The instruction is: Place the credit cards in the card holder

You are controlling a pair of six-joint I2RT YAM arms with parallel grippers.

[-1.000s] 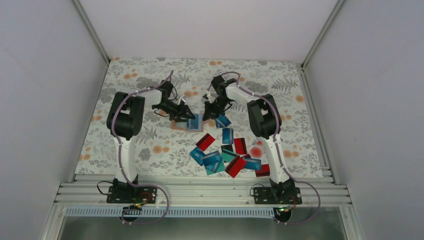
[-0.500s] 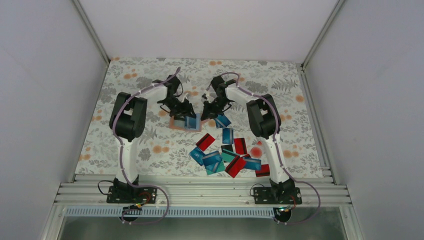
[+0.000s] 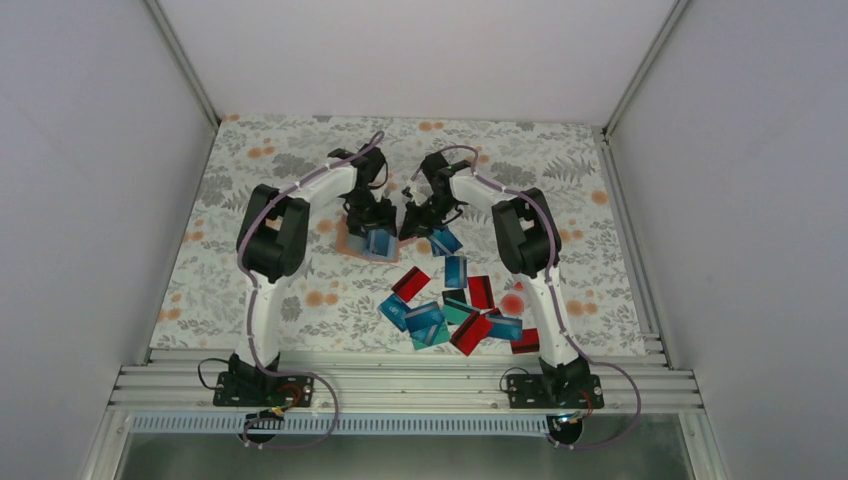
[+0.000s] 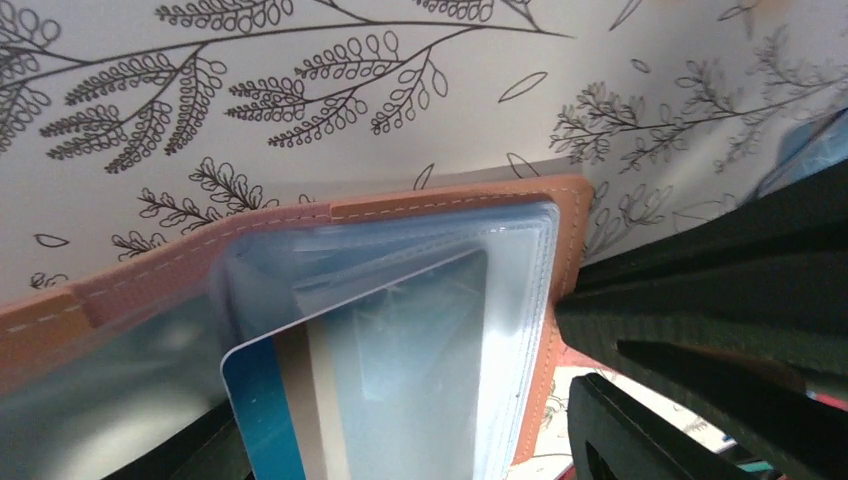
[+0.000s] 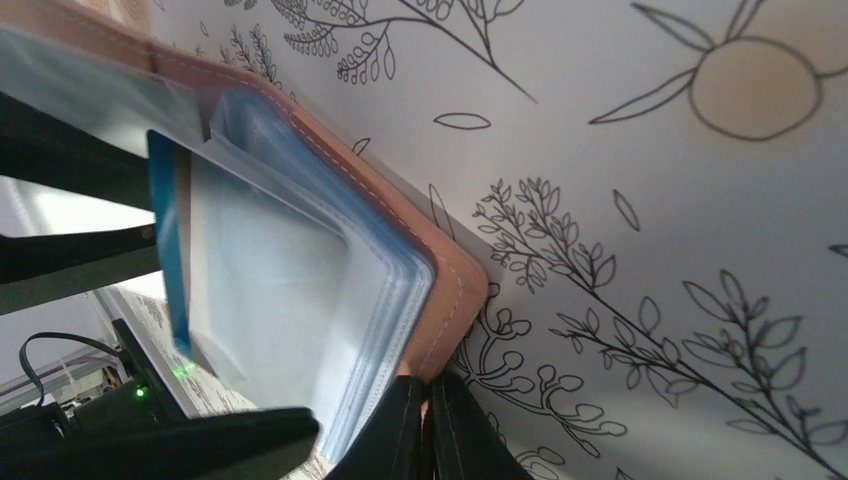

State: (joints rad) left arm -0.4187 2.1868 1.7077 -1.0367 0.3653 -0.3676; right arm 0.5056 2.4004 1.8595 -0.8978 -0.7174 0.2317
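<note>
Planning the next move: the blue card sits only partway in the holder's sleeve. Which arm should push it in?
Left. The left claw hovers open at the blue card; the right claw is shut on the card holder's corner, steadying it.

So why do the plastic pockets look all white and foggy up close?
Left wrist: light glares off the card holder's clear sleeves, so the blue card inside looks hazy. Right wrist: same pale sheen. Top view: even light, faint shadows.

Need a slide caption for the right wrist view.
Right claw pinches the open card holder at its corner; blue card partly sleeved.
</note>
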